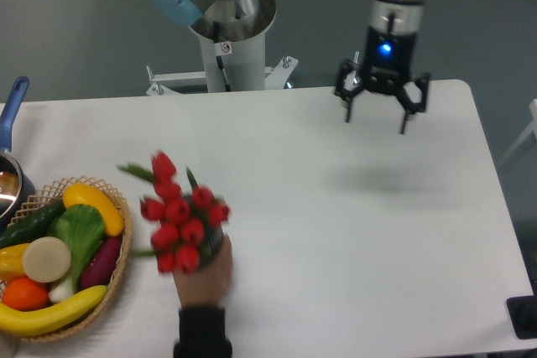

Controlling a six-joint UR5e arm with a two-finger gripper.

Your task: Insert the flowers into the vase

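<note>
We judged the insertion done: the flowers (180, 228) sat in the vase (211, 245), mostly hidden, gripped by a person's hand (205, 276) near the wicker basket (119, 267). The gripper (377, 106) hung over the table's (352, 232) far right side, fingers spread wide, empty. Next move, we reckoned, was only to stay clear. Counted: one bunch, one vase, one basket, one gripper.

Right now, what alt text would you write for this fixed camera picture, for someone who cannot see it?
A person's hand holds a bunch of red tulips over a white table, beside a wicker basket of colourful fake vegetables. The robot's black two-finger pincer hangs open and empty above the far right of the table.
</note>
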